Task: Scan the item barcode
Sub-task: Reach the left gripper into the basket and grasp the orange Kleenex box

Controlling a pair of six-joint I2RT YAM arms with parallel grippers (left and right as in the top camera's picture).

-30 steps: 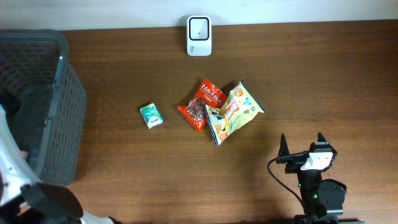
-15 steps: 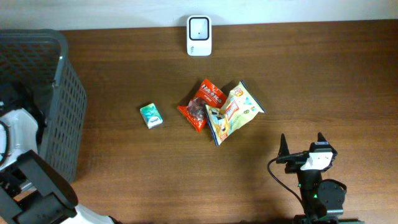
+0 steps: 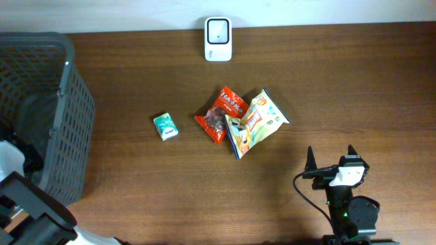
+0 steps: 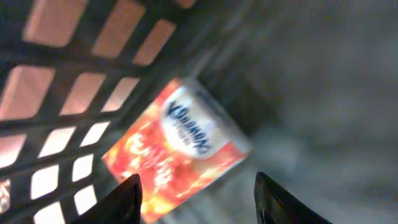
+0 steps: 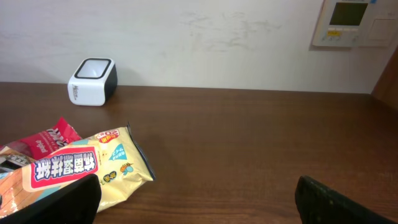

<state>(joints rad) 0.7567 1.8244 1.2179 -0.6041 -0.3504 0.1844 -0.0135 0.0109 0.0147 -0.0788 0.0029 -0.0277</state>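
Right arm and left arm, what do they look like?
The right arm is black, with a tiny green light, a looping black cable and a white block behind the right gripper, whose two fingers are pointed and black. The left arm is white and black; its fingers are black too.

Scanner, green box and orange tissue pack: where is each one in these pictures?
scanner (image 3: 218, 39), overhead view, on its white body under the window.
green box (image 3: 165, 126), overhead view, on its top face.
orange tissue pack (image 4: 177, 152), left wrist view, on its printed wrapper.
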